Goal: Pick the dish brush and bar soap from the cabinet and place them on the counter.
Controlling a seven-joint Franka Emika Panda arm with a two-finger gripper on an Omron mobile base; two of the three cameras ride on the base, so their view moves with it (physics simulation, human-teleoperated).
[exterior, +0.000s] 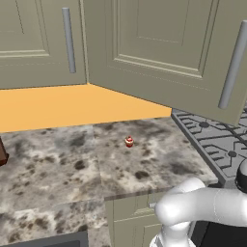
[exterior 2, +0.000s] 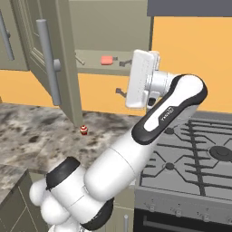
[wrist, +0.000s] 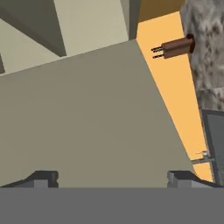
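The arm [exterior 2: 136,149] rises from the base and bends up toward the open cabinet [exterior 2: 108,27], its white hand held level with the cabinet's bottom edge. In the hand view, the gripper [wrist: 113,177] has its two dark tips spread wide apart with nothing between them, and it faces a plain taupe panel of the cabinet just ahead.

In the right base view, just past the hand and to its left on the cabinet's floor, lies the soap [exterior 2: 107,60], a flat salmon-pink slab. Further left on the same floor rests the brush [exterior 2: 79,59], a thin beige stick, apart from the soap. Neither is touched by the gripper. The cabinet's door [exterior 2: 50,59] stands swung out to the left of the hand, its grey bar handle [exterior 2: 48,61] upright.

Well below the gripper spreads the counter [exterior: 62,169], mottled grey-beige stone. A tiny red-and-white round object [exterior: 129,141] sits on it, beneath the open door. To the right of the arm lies the dark stove grate [exterior 2: 199,158], level with the counter.

Behind it all runs an orange wall [exterior 2: 190,59]. In the hand view, a brown cylinder [wrist: 177,47] with short prongs shows against that orange, far beyond the gripper.
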